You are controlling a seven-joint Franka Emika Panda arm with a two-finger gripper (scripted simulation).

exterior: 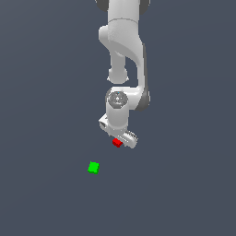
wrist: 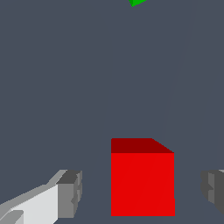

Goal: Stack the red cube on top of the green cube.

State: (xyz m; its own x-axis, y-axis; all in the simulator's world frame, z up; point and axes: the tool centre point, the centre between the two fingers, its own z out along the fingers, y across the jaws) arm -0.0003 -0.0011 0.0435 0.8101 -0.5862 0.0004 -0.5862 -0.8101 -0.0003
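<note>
The red cube sits on the dark floor directly under my gripper. In the wrist view the red cube stands between the two fingers, with a visible gap on each side. One grey fingertip and the other fingertip flank it without touching, so my gripper is open around the cube. The green cube lies apart on the floor, toward the exterior view's left and nearer the camera. Only a corner of the green cube shows at the wrist picture's edge.
The white arm rises above the gripper. The floor is a plain dark grey surface with nothing else on it in view.
</note>
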